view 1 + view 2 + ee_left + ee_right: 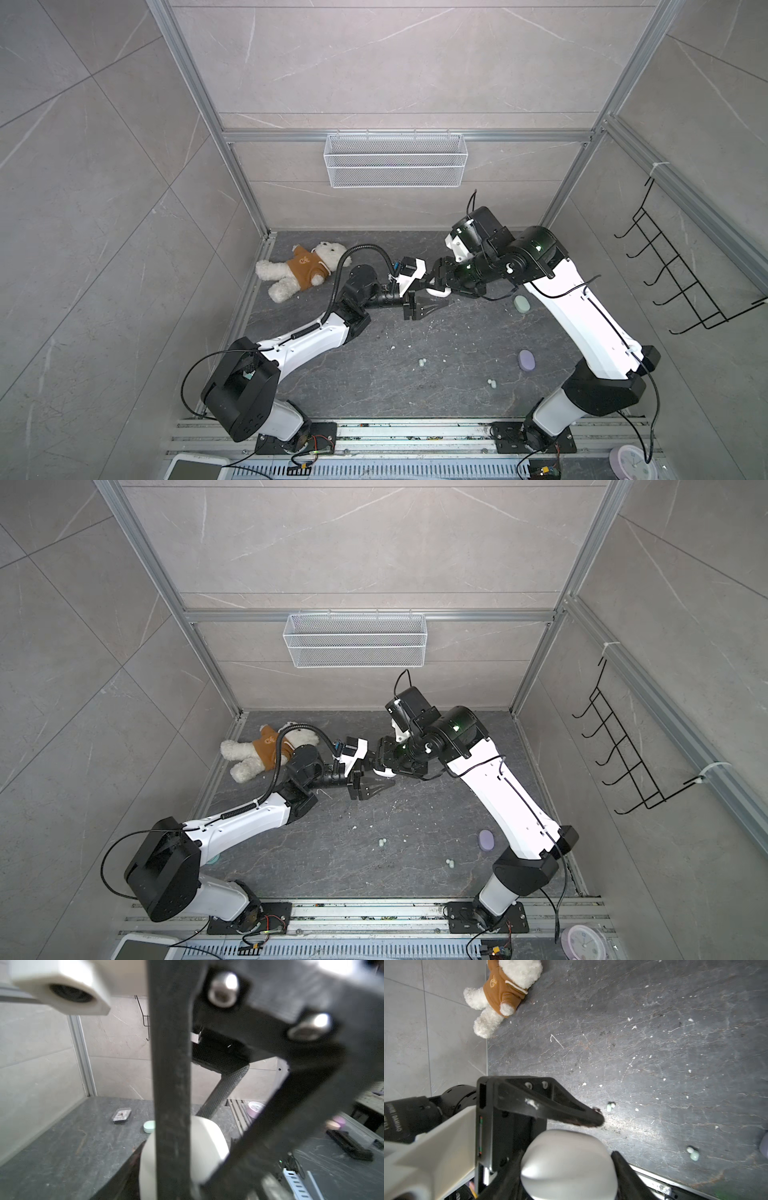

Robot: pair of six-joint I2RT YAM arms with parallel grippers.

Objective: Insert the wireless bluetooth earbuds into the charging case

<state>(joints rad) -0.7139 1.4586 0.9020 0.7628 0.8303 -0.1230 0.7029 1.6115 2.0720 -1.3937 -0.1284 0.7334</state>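
A white charging case [438, 292] hangs above the dark table near its back middle, and my right gripper [439, 286] is shut on it. In the right wrist view that gripper [566, 1157] has a black finger against each side of the rounded case [569, 1167]. My left gripper [436, 297] meets it from the left and stands open, its fingers [550, 1105] spread round the case without touching. The case [207, 1142] is partly hidden in the left wrist view. Two pairs of pale mint earbuds [422, 363] [492, 382] lie on the table, also in the right wrist view [610, 1106] [693, 1153].
A mint case [521, 304] and a lilac case [527, 360] lie by the right arm. A teddy bear [299, 270] lies at the back left. A wire basket [395, 160] and a black hook rack [681, 274] hang on the walls. White crumbs dot the table.
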